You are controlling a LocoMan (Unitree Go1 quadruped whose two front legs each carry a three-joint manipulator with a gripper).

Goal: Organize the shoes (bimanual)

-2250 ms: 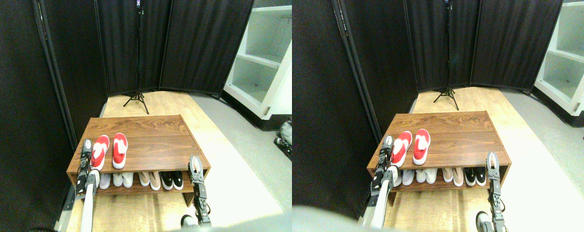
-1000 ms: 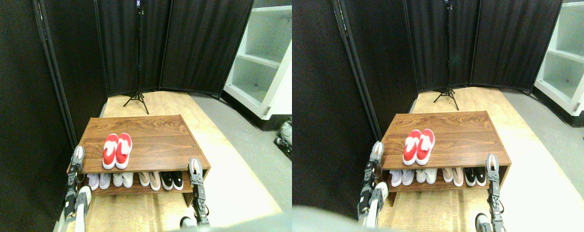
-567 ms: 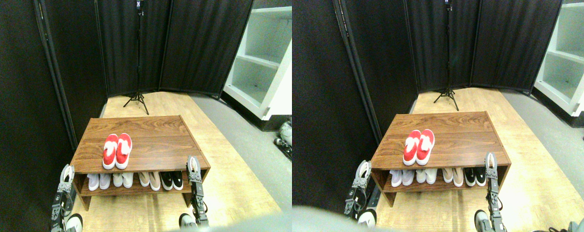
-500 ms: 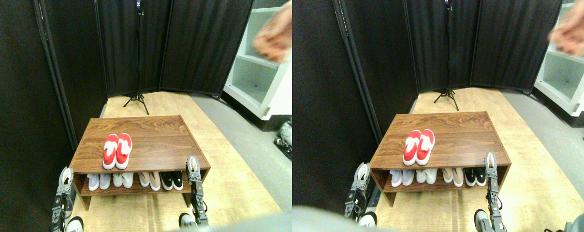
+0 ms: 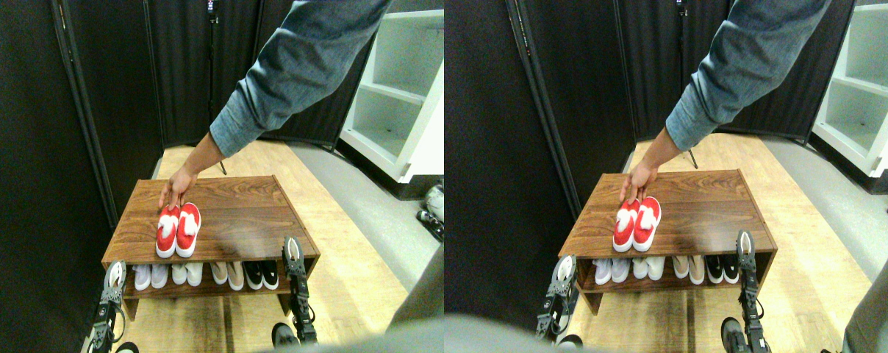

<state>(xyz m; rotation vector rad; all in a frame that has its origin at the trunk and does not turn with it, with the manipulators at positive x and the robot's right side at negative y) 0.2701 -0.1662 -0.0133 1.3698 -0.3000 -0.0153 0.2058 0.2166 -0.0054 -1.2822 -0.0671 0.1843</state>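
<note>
- Setting: black curtained screens behind, a white shelving unit [image 5: 403, 81] at right, and a low wooden shoe rack [image 5: 245, 213] on a wood floor.
- The red shoes [image 5: 177, 229] lay side by side, touching, on the tabletop's left half, long axes running front to back, toes toward the robot.
- A person's hand [image 5: 176, 187] touched their far ends.
- The left hand [image 5: 113, 276] sat below the rack's front-left corner, nearer the shoes; the right hand [image 5: 292, 250] stood at the front-right corner.
- Whether either robot hand was open could not be told.

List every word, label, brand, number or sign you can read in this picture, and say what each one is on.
None can be read: no legible text shows.
The red shoes, the pairs on the lower shelf, the wooden shoe rack, the white shelving unit and the person's sleeve bear no readable lettering; any marks are too small to tell.
</note>
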